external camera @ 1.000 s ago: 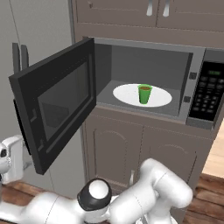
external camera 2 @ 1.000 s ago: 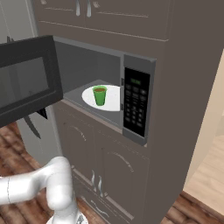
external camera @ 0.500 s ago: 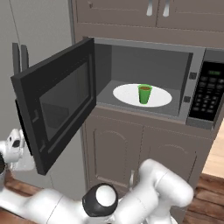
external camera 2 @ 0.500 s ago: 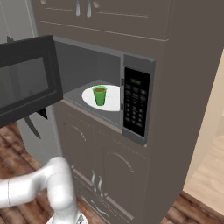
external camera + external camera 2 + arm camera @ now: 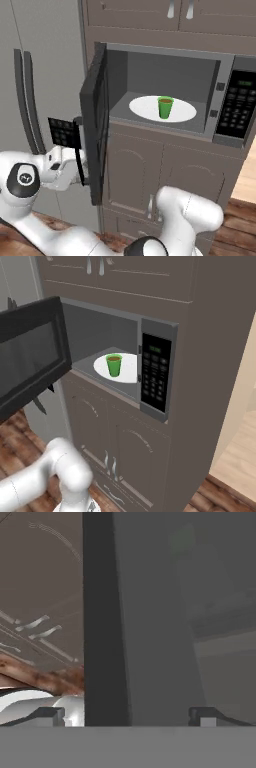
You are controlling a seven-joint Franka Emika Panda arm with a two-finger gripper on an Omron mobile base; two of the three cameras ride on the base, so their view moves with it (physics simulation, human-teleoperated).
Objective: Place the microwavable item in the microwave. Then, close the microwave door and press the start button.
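Note:
The green cup (image 5: pixel 165 106) with brown liquid stands upright on the white turntable plate (image 5: pixel 142 106) inside the microwave (image 5: pixel 170 65); the right base view shows the cup (image 5: pixel 114 364) too. The microwave door (image 5: pixel 96 125) stands out about edge-on from the left side of the cavity. My gripper (image 5: pixel 75 150) sits against the door's outer face, low by the handle bar. In the hand view my gripper (image 5: pixel 127 714) is open, its fingertips (image 5: pixel 50 714) wide apart on either side of the door's dark frame (image 5: pixel 102 612). The keypad panel (image 5: pixel 237 112) is on the right.
Tall grey fridge doors (image 5: pixel 45 75) with vertical handles stand left of the microwave. Brown cabinet doors (image 5: pixel 150 165) run below it and more cabinets (image 5: pixel 150 15) above. The door (image 5: pixel 30 356) juts far out over the wooden floor (image 5: pixel 230 466).
The microwave door has swung from wide open to about edge-on in the left base view. My arm and hand moved right with it, behind its outer face. The cup has not moved.

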